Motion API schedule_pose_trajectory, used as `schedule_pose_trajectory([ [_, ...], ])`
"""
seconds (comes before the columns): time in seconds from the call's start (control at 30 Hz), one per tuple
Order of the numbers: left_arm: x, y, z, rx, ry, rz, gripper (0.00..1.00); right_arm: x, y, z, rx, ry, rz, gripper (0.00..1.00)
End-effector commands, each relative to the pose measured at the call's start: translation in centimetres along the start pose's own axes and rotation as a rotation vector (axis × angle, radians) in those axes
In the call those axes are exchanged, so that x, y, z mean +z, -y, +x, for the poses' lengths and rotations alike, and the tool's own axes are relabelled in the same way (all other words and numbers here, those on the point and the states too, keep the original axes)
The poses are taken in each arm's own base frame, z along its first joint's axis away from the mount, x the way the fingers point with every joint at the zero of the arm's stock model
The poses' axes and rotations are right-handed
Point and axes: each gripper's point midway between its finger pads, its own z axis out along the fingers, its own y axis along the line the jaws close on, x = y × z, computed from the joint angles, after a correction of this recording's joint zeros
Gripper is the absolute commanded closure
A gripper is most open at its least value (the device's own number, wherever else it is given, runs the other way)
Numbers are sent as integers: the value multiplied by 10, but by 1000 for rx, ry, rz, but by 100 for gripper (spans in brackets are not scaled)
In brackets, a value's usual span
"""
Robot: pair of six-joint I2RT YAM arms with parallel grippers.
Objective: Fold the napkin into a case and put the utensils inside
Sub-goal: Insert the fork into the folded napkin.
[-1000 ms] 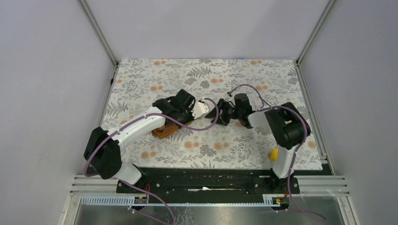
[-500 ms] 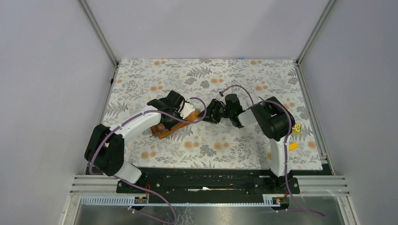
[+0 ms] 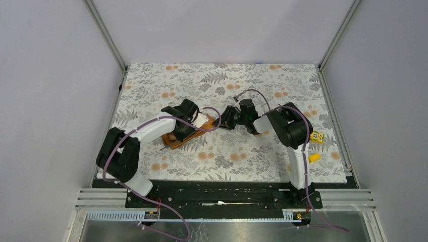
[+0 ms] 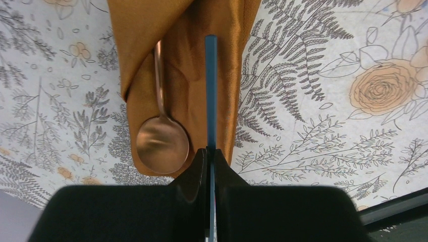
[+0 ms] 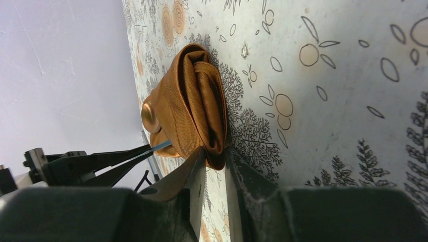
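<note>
The case (image 3: 188,135), a folded orange-brown cloth, lies on the flowery surface (image 3: 237,151), left of the middle. A copper spoon (image 4: 162,145) pokes out of it. The left hand (image 4: 210,151) is clenched on a thin blue stick (image 4: 210,91) lying over the case. The right hand (image 5: 216,153) has a finger on each side of the case's far end. I cannot tell if it squeezes.

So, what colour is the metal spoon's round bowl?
The spoon bowl is shiny copper; left wrist view.
</note>
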Motion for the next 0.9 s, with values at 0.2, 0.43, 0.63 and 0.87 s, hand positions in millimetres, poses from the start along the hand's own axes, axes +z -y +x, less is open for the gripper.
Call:
schedule_pose_trajectory([
  [0.2, 11, -15, -21, -25, 32, -2, 100, 8, -1, 0, -47, -4, -15, 84],
  [0.43, 12, -24, -35, -25, 70, -15, 100, 9, -2, 4, -51, -13, -20, 90],
  [0.63, 21, -26, -49, -17, 81, 5, 100, 9, -5, 4, -58, -16, -23, 93],
  [0.87, 29, -27, -69, -16, 119, 32, 100, 9, -5, 5, -60, -19, -23, 94],
])
